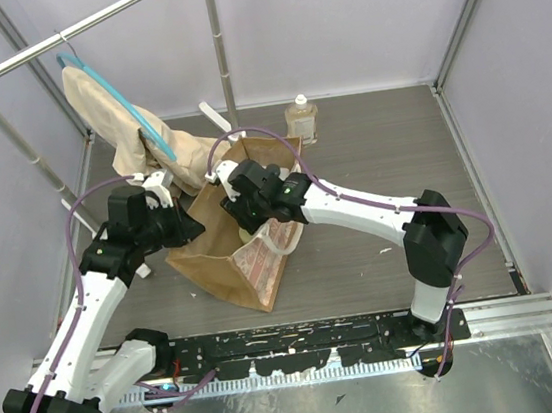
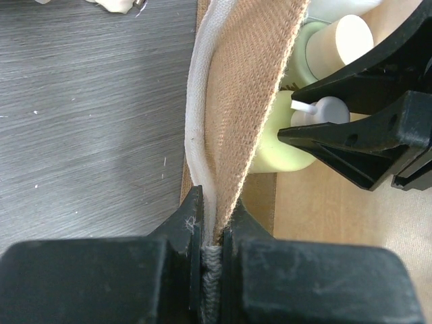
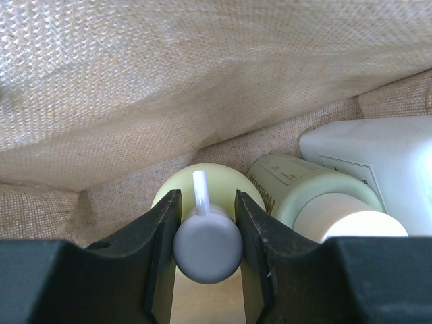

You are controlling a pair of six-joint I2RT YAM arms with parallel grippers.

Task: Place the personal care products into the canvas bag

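Observation:
The canvas bag (image 1: 225, 263) lies open in the middle of the table, tan-brown with a reddish print on one side. My left gripper (image 2: 214, 210) is shut on the bag's rim with its cream strap (image 2: 197, 135) and holds the mouth open; in the top view it (image 1: 190, 227) is at the bag's left edge. My right gripper (image 3: 207, 202) reaches inside the bag, shut on the white pump cap (image 3: 208, 246) of a yellow-green bottle (image 3: 223, 179). Beside it in the bag lie a second yellow-green bottle (image 3: 297, 185) and the white rectangular bottle (image 3: 378, 155). The squat clear bottle (image 1: 301, 121) stands on the table behind the bag.
A beige cloth garment (image 1: 109, 121) on a blue hanger hangs from a metal rail (image 1: 83, 29) at the back left. An upright pole (image 1: 220, 52) stands behind the bag. Pale lavender walls enclose the table on three sides.

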